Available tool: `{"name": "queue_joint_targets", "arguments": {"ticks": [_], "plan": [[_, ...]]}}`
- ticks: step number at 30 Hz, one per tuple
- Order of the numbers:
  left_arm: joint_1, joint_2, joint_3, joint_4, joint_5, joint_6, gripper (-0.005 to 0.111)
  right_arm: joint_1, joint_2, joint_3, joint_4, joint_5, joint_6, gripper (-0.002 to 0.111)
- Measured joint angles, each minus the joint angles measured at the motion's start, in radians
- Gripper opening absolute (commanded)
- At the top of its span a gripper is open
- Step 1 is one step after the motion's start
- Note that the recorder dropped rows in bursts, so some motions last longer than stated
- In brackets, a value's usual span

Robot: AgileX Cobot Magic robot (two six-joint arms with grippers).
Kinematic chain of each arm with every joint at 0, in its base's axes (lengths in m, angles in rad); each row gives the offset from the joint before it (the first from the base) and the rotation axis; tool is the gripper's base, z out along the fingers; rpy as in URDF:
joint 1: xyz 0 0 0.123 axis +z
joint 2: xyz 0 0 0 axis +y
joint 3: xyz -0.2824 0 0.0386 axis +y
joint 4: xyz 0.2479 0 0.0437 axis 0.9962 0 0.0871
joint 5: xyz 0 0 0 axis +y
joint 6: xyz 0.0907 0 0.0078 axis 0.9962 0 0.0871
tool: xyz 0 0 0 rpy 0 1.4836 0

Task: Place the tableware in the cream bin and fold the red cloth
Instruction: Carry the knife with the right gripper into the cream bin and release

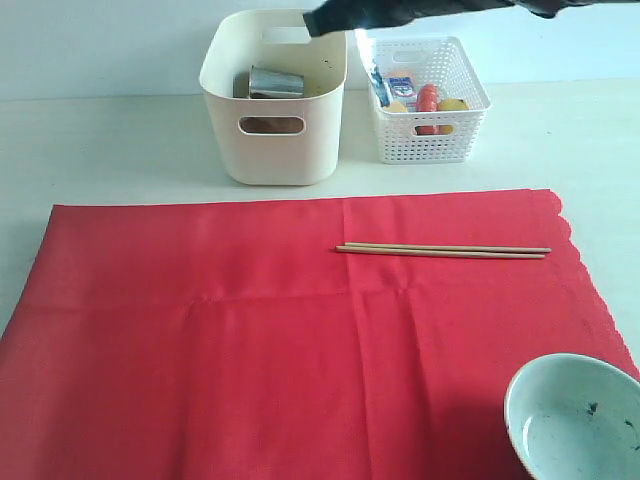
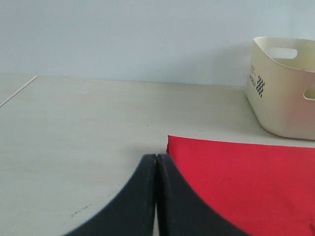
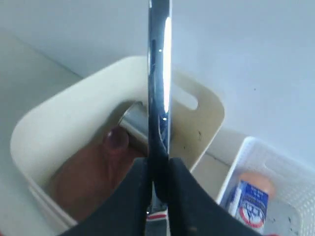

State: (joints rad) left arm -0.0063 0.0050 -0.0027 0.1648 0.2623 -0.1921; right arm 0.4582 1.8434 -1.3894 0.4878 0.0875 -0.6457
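Looking through the right wrist view, we see the right gripper point(image 3: 158, 167) closed tightly on the metal table knife point(image 3: 160, 73), whose shiny blade sticks out past the fingertips above the open top of the cream bin point(image 3: 59, 123). Inside that bin we make out the steel cup point(image 3: 135, 120) lying on its side, the dark wooden spoon point(image 3: 116, 139) just beside it, and the round brown wooden plate point(image 3: 83, 182) on the bottom. In the exterior view the right arm point(image 1: 420, 10) reaches in across the top edge over the cream bin point(image 1: 300, 155), which stands at the far side of the surface point(image 1: 120, 150) just beside the white lattice basket point(image 1: 425, 140); the steel cup point(image 1: 275, 82) shows over the rim, and a milk carton point(image 1: 400, 85) sits in the basket. We find the red cloth point(image 1: 250, 340) spread flat and unfolded on the near part of the surface, its scalloped edge on the right. On it lie the pair of wooden chopsticks point(image 1: 443, 250), side by side and parallel to the far edge, and the pale green-white bowl point(image 1: 560, 420) upright at the near right corner. The left gripper point(image 2: 156, 164) has its fingers pressed together with nothing between them, held well above the surface and pointing nearly level, the cream bin point(image 2: 280, 103) well apart.
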Motion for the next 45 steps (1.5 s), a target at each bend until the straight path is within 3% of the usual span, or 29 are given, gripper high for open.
{"name": "queue_joint_targets", "arguments": {"ticks": [11, 17, 23, 26, 31, 37, 45], "plan": [[0.0, 0.0, 0.0, 0.0, 0.0, 0.0, 0.003, 0.0, 0.233, -0.367, 0.218, -0.02, 0.0, 0.003], [0.0, 0.0, 0.0, 0.0, 0.0, 0.0, 0.003, 0.0, 0.288, -0.39, 0.23, -0.025, 0.0, 0.025], [0.0, 0.0, 0.0, 0.0, 0.0, 0.0, 0.003, 0.0, 0.293, -0.39, 0.23, -0.043, 0.0, 0.056], [0.0, 0.0, 0.0, 0.0, 0.0, 0.0, 0.003, 0.0, 0.293, -0.39, 0.23, -0.043, 0.0, 0.063], [0.0, 0.0, 0.0, 0.0, 0.0, 0.0, 0.003, -0.002, 0.271, -0.39, 0.223, 0.057, 0.002, 0.062], [0.0, 0.0, 0.0, 0.0, 0.0, 0.0, 0.003, -0.009, 0.184, -0.39, 0.043, 0.296, 0.025, 0.059], [0.0, 0.0, 0.0, 0.0, 0.0, 0.0, 0.003, -0.014, 0.119, -0.39, -0.323, 0.568, 0.305, 0.024]]}}
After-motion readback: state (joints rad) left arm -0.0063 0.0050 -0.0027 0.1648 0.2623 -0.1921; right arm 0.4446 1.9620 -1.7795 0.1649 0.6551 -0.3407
